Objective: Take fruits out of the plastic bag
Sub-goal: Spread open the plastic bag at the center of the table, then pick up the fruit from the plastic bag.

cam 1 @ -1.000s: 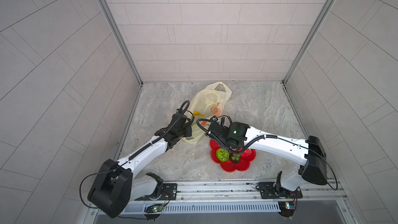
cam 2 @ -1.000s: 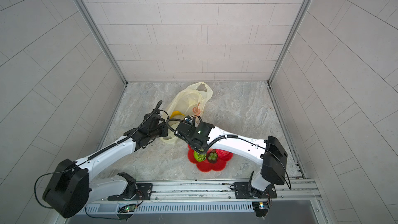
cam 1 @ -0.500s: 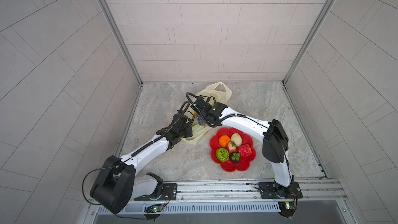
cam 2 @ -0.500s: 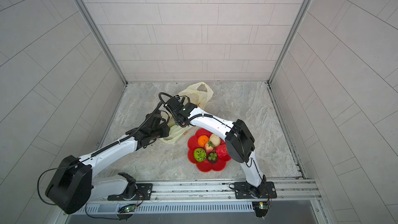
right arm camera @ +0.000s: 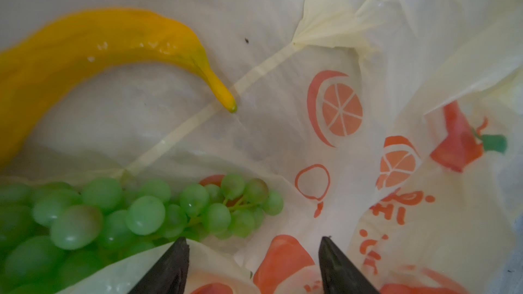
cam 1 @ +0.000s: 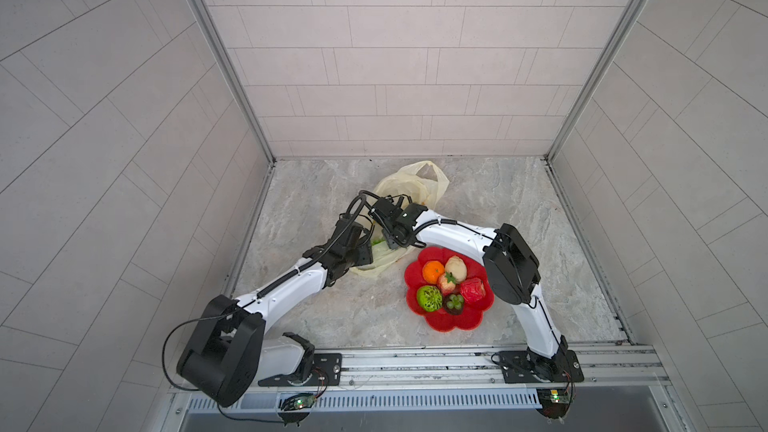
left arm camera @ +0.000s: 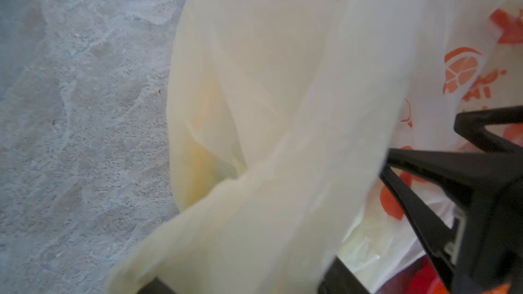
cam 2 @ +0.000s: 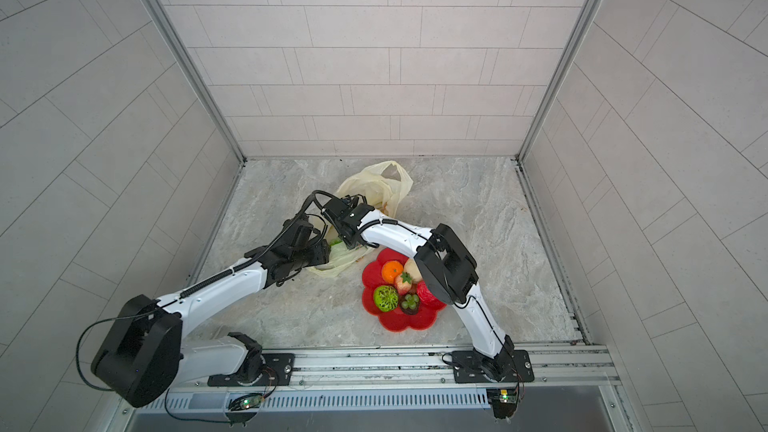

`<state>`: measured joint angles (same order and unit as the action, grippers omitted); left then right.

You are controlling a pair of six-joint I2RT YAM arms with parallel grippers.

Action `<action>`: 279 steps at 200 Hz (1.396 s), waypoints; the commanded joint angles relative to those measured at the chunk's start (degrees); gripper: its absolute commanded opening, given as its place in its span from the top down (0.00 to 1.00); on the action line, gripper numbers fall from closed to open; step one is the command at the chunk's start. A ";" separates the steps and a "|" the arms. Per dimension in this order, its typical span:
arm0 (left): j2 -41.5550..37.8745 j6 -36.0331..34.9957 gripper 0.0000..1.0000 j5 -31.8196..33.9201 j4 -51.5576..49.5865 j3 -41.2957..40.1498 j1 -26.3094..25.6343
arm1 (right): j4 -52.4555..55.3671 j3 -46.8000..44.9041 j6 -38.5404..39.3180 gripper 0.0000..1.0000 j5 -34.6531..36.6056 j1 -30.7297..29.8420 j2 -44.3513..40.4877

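- Grey-veined marble floor [cam 1: 498, 209], boxed in on three sides by pale tiled walls [cam 1: 395, 76], with a metal rail [cam 1: 415, 361] along the bottom of the frame in both top views.
- One plastic bag [cam 1: 409, 184] lies crumpled at centre frame, and one red plate [cam 1: 453, 326] sits just beside it, to the lower right.
- Six fruits rest on the plate: orange [cam 1: 433, 272], cream bulb [cam 1: 456, 267], strawberry [cam 1: 446, 282], red piece [cam 1: 472, 290], green ball [cam 1: 429, 298] and dark mangosteen [cam 1: 454, 304].
- Two more lie inside the bag: one banana [right arm camera: 85, 43] and one grape bunch [right arm camera: 127, 216].
- Two arms meet over the bag. The right gripper [right arm camera: 253, 261], jaws spread wide, hangs inside the bag just beside the grape bunch and grips nothing.
- The left gripper [left arm camera: 243, 285] also has its jaws apart, with a loose fold of the bag draped over them.
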<state>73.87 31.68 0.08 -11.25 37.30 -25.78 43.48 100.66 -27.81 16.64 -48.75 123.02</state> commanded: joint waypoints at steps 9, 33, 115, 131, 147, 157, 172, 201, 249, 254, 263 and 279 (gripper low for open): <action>1.02 0.66 0.29 0.88 -1.86 1.34 0.94 | -0.30 -2.66 0.39 0.30 -0.35 -0.29 -3.15; 2.61 1.41 0.30 1.98 -3.30 1.78 1.67 | -3.29 -5.74 0.36 0.30 -0.61 -0.20 -3.84; 8.91 3.11 0.76 -3.16 -3.26 2.41 6.62 | -8.98 -7.23 3.54 0.34 -7.40 1.76 -7.91; 7.99 2.77 0.77 -2.98 -3.17 2.27 6.64 | -12.23 -8.32 5.76 0.35 -10.58 2.97 -9.99; 7.07 2.38 0.78 -2.59 -3.16 2.11 6.62 | -15.12 -8.64 8.82 0.36 -13.44 4.79 -10.96; 6.70 2.31 0.78 -2.63 -3.04 2.05 6.66 | -15.97 -7.78 11.35 0.37 -16.31 6.02 -10.21; 6.56 2.16 0.80 -2.97 -2.82 2.08 6.70 | -15.93 -5.45 15.56 0.39 -19.92 7.37 -8.43; 6.89 2.00 0.81 -3.83 -2.40 2.16 6.71 | -13.44 0.35 23.98 0.41 -23.98 8.57 -2.72; 5.63 1.38 0.81 -3.60 -2.31 1.77 6.80 | -8.84 8.17 33.92 0.46 -29.03 9.46 3.98; 5.45 1.37 0.81 -3.59 -2.29 1.75 6.80 | -8.89 8.50 34.23 0.46 -28.74 9.53 4.41; 5.29 1.23 0.81 -3.67 -2.25 1.69 6.78 | -8.95 9.20 34.66 0.46 -28.07 9.75 5.33; 4.99 1.00 0.81 -3.90 -2.11 1.59 6.80 | -8.59 11.47 34.64 0.46 -26.28 10.27 7.67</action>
<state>80.42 33.63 -3.86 -12.78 39.11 -19.35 32.64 108.71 2.42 -10.20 -39.31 128.49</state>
